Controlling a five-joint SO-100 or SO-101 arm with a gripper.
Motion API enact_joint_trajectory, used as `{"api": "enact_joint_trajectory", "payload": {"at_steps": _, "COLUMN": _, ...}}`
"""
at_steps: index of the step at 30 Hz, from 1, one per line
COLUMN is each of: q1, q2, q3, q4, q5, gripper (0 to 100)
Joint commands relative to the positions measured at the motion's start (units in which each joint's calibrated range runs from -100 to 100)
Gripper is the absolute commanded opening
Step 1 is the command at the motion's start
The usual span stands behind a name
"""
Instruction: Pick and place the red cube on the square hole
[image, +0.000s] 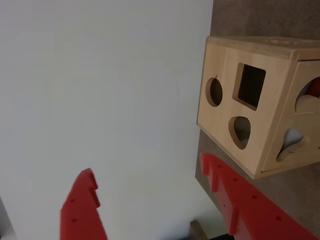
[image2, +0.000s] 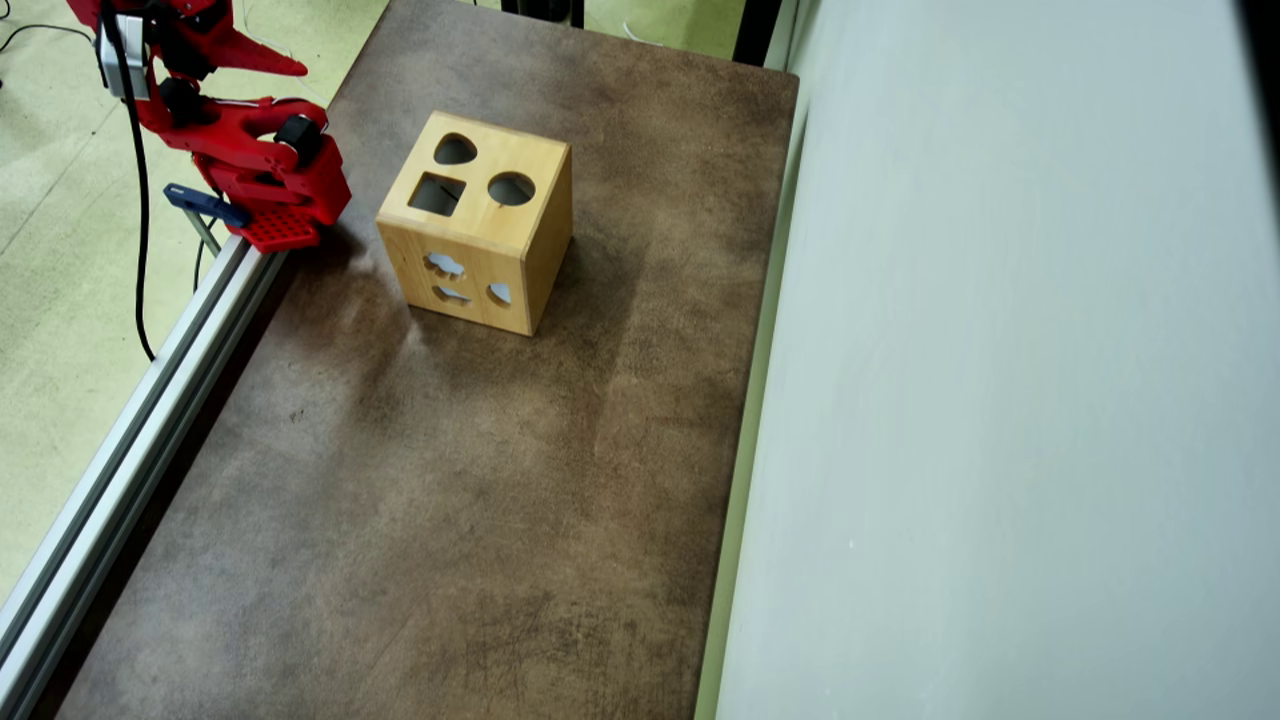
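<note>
my red two-finger gripper (image: 150, 187): open, holding nothing | small red cube: not seen anywhere | dark square hole (image2: 437, 193): on top of pale wooden box (image2: 470, 260) | risk: I reach for nothing, bump the box

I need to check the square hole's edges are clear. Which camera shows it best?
The wrist view: the square hole appears large, its dark opening unobstructed. The overhead view shows the hole too, unobstructed on the box's top face, but much smaller.

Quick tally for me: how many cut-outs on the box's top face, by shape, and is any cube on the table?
Square hole: 1
Round hole: 1
Teardrop hole: 1
Loose red cube on the table: 0
Total on the box top: 3
</note>
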Motion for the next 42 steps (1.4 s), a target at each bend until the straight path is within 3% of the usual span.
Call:
{"api": "enact_joint_trajectory", "payload": {"at_steps": 1, "q1": 0.37, "q2": 0.35, "q3": 0.13, "q4": 0.25, "q5": 0.44, "gripper": 14}}
{"api": "enact_joint_trajectory", "payload": {"at_steps": 7, "q1": 0.37, "q2": 0.35, "q3": 0.13, "q4": 0.25, "q5": 0.44, "gripper": 1}}
{"api": "enact_joint_trajectory", "payload": {"at_steps": 42, "q1": -0.52, "q2": 0.09, "q3": 0.39, "q4": 0.17, "q5": 0.29, "gripper": 1}}
